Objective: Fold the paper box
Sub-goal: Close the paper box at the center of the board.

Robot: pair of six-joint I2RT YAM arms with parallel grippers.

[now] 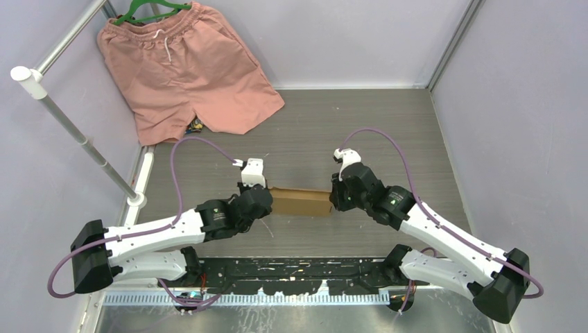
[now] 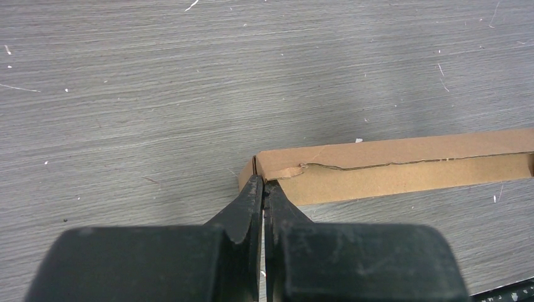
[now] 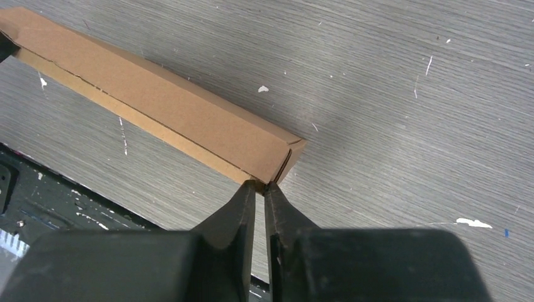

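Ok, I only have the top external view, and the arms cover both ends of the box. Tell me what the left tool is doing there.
Observer: The left tool is shut, and its tips look pinched on the end corner of the paper box.
Operator: Now the right one.
Observer: The right tool is closed too, with its tips on a thin edge at the near corner of the opposite end.
Operator: Give me the box's condition.
Observer: It is long and folded up, with a ragged seam running along its length just under the upper fold.
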